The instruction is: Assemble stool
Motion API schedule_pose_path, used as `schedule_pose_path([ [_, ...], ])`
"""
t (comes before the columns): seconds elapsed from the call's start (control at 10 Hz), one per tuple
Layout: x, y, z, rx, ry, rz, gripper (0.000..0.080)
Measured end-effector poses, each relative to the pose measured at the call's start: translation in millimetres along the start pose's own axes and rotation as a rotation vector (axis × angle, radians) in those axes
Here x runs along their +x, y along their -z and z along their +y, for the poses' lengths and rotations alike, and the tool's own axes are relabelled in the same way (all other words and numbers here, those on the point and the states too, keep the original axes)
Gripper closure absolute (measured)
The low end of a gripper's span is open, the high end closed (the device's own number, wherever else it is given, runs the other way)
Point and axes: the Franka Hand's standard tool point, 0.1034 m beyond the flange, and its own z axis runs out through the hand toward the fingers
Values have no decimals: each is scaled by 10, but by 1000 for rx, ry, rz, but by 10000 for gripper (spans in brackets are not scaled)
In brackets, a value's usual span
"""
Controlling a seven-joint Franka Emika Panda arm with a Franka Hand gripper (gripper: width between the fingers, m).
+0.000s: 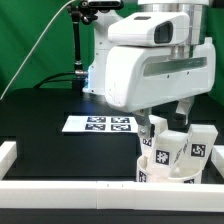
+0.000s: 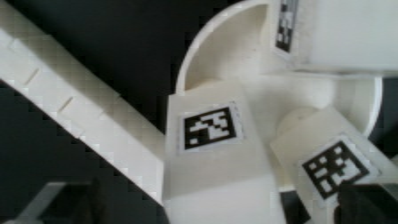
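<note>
Jaws are open: in the exterior view the fingers are spread apart around an upright stool leg, and only blurred dark finger shapes show at the edges of the wrist view, and they grip nothing. By size, the white Panda arm [image 1: 150, 60] fills the upper middle of the exterior view, bent down over the black table [image 1: 50, 140]. White border rails [image 1: 70, 190] frame the table's near edge and sides. The marker board [image 1: 98, 124] lies flat on the table just beyond the stool. The stool [image 1: 175, 152] stands upside down at the exterior view's lower right, close to the near rail. Its round seat [image 2: 231, 50] lies lowest, with tagged legs [image 2: 222, 150] rising from it, one beside another [image 2: 329, 165].
</note>
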Motion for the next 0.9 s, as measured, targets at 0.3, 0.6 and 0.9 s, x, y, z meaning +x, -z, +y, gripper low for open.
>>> schedule_pose_path([
  [0.3,-13,-85,-12,1,-17,-15,151],
  [0.6,-25,-146,-16,3,-22,-24,151],
  [0.9,-24,-147,-21,3,-50,-25,420],
])
